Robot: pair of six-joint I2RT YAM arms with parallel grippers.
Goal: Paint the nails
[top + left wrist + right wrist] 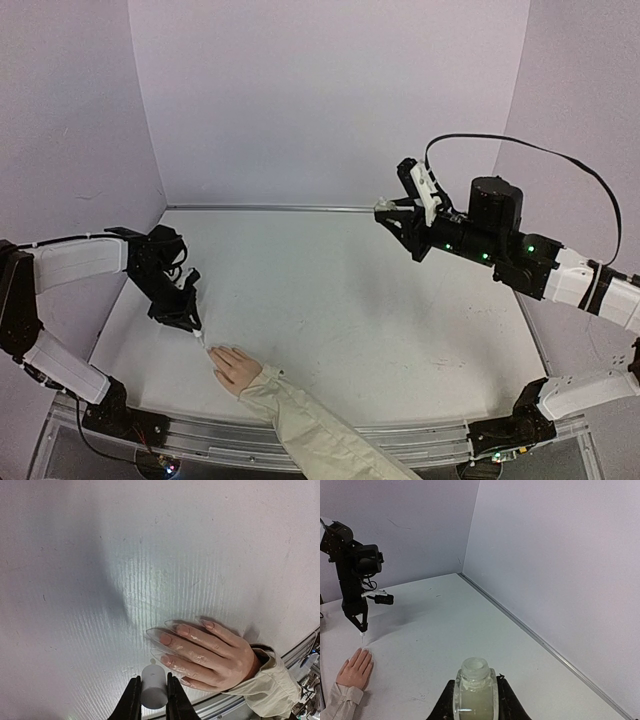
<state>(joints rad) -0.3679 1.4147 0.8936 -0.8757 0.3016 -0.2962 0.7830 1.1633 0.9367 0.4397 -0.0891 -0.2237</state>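
Observation:
The pale pink hand [238,368] lies flat near the table's front edge, its cream sleeve [310,430] running off toward the front. My left gripper [190,325] is shut on a white brush cap [153,686]. The cap's small tip points down just left of the fingertips. The nails [165,639] carry long clear tips, and the hand [210,652] lies right of the cap. The brush itself is too small to make out. My right gripper [385,210] hangs high at the back right, shut on an open glass polish bottle [476,690] of pale liquid.
Lilac walls close the table on the left, back and right. A metal rail [400,435] runs along the near edge, close under the hand. In the right wrist view the left arm [355,580] stands over the hand [356,667].

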